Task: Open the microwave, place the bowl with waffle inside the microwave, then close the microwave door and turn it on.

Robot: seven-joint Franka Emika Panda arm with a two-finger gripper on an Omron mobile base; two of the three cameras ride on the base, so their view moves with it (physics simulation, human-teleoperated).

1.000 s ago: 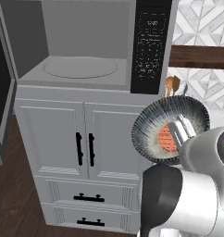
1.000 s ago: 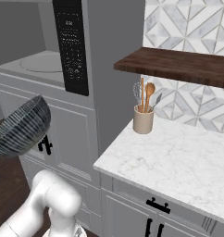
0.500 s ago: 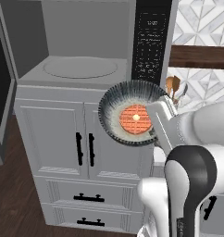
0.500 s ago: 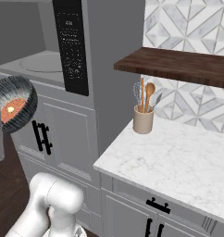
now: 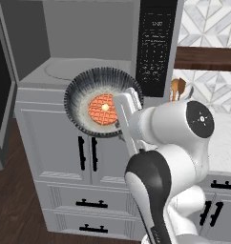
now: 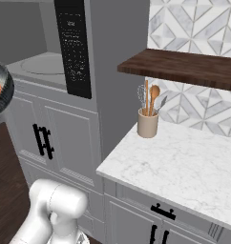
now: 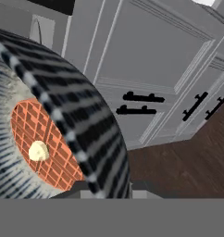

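The bowl [image 5: 104, 108] hung tipped on its side in front of the open microwave [image 5: 103, 47], its mouth facing back toward the robot, the waffle [image 5: 102, 109] lying inside. The gripper [image 5: 123, 102] was clamped on the bowl's rim. Below stood grey cabinets [image 5: 79, 152] with black handles.

Bowl [image 5: 86, 90] glazed, ribbed and streaked; waffle [image 5: 102, 109] rough, gridded; counter [image 6: 184, 164] polished marble; shelf [image 6: 184, 66] dark wood; floor [image 7: 188, 162] matt wood.

Even, shadowless render; somewhat soft
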